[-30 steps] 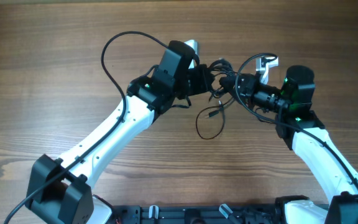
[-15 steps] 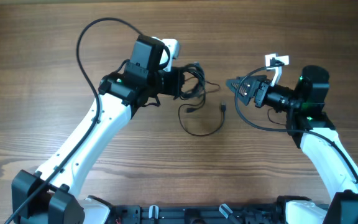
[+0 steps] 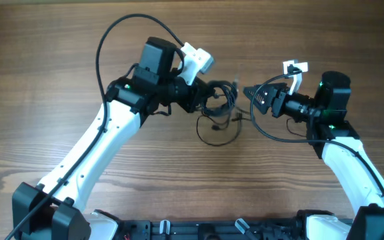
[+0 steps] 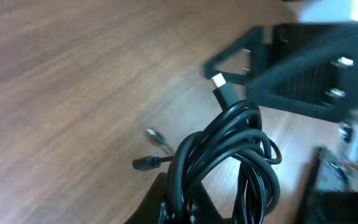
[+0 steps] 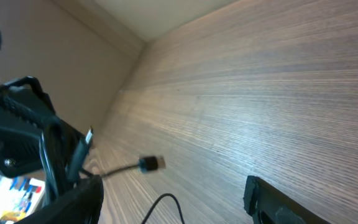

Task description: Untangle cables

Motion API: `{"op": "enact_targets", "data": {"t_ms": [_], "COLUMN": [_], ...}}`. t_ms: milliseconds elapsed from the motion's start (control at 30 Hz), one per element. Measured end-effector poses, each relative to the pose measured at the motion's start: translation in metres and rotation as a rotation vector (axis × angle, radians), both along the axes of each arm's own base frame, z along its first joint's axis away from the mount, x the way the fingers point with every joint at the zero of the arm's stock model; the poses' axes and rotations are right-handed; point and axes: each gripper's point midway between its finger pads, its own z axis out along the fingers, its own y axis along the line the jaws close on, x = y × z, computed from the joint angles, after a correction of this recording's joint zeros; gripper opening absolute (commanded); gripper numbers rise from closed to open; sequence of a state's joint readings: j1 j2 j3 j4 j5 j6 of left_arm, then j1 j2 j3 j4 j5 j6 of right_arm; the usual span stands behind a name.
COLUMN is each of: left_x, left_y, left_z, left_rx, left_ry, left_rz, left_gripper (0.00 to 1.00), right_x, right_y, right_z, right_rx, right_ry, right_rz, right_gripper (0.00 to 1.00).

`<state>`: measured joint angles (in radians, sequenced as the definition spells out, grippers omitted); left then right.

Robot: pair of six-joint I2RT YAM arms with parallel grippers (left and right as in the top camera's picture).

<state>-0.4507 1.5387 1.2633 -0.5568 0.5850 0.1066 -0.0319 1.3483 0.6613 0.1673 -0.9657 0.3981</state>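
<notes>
My left end effector [image 3: 204, 95] pinches the cables [image 3: 222, 100], carried nearer my right end effector [image 3: 248, 93] than a moment ago. Right stands spread, empty. Bundle over the middle of the table [image 3: 45, 67], 1 loop trailing down.

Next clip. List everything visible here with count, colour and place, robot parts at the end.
table: one, brown wood grain, under everything.
cables: one tangled bundle, strand count unclear, black, between the two grippers.
loose strand: one, black, looping out below the bundle over the table.
white-tipped plug: one, black with a white tip, sticking out of the bundle toward the right gripper.
small plugs: at least two, one black and one silver, on strand ends beside the bundle.
left gripper: one, black, shut on the bundle.
right gripper: one, black, open and empty, just right of the bundle.
arm wiring: two thick black cables, one arcing off each arm.
</notes>
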Motion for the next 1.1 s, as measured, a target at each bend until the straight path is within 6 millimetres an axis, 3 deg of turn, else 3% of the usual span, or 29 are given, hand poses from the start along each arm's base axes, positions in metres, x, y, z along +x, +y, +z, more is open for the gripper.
{"op": "enact_targets", "data": {"t_ms": [233,433,600,900,1100], "left_x": [0.058,0.060,0.065,0.066,0.066], "left_y": [0.048,0.033,0.043,0.045,0.045], "left_z": [-0.008,0.009,0.014,0.015,0.014], "left_rx": [0.191,0.291,0.331,0.342,0.344], "left_ry": [-0.091,-0.289,-0.338,-0.347,-0.346], "left_rz": [0.512,0.600,0.661,0.672,0.671], "left_gripper": [0.04,0.04,0.04,0.04,0.04], "right_x": [0.000,-0.017,-0.025,-0.019,-0.006], "right_y": [0.001,0.014,0.018,0.019,0.043], "right_z": [0.002,0.015,0.020,0.018,0.007], "right_rx": [0.005,0.075,0.123,0.136,0.038], "right_ry": [-0.011,-0.025,0.007,0.061,0.042], "right_rz": [0.008,0.131,0.175,0.124,0.034], "right_gripper": [0.81,0.78,0.76,0.76,0.84]}}
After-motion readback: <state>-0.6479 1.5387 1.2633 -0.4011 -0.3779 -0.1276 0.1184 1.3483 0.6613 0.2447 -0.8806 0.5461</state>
